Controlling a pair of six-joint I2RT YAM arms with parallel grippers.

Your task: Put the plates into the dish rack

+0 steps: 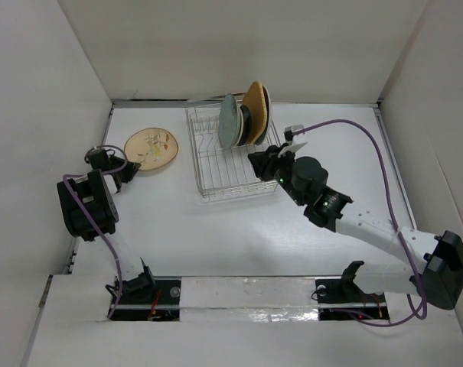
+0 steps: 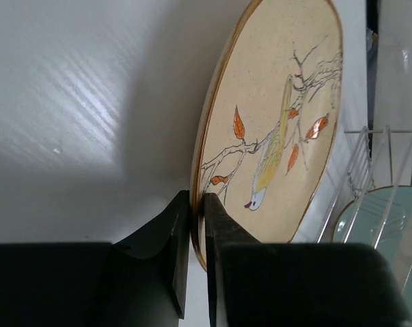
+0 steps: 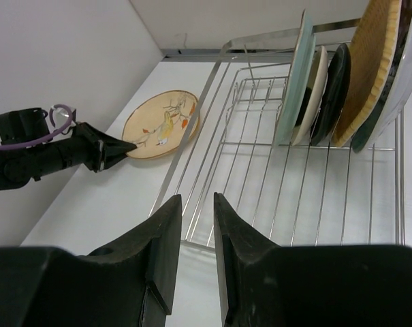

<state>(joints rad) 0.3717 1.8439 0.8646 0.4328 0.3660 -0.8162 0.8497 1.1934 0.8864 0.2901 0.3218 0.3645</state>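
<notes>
- We are looking at a white table (image 1: 239,229) boxed in by plain white walls (image 1: 239,46). The two arms are reaching in from the near edge.
- The dish rack (image 1: 216,172) is sitting at the middle of the far half. Its near rows of tines are standing unfilled, so we are judging there is a slot waiting.
- A row of plates is standing on edge at the rack's far right, each leaning between tines. The orange-tan plate (image 1: 254,103) is the tallest, the pale green plate (image 1: 229,122) is facing the open rows, and a black plate (image 3: 336,85) is tucked between them. Packing from one end is keeping the open slots together.
- The tan floral plate (image 1: 151,147) is the one not yet loaded. It is sitting left of the rack, near it but apart. We cannot tell whether it is resting on the table or just lifted off it.
- The left gripper (image 2: 197,204) is pinching that plate's near rim, jaws together on the thin edge, one finger above and one below. An edge grip is probably chosen so the plate can be tipped upright.
- The right gripper (image 3: 195,204) is hovering at the rack's near right corner, jaws slightly apart and holding nothing. We are guessing it is parked clear of the left arm's path.
</notes>
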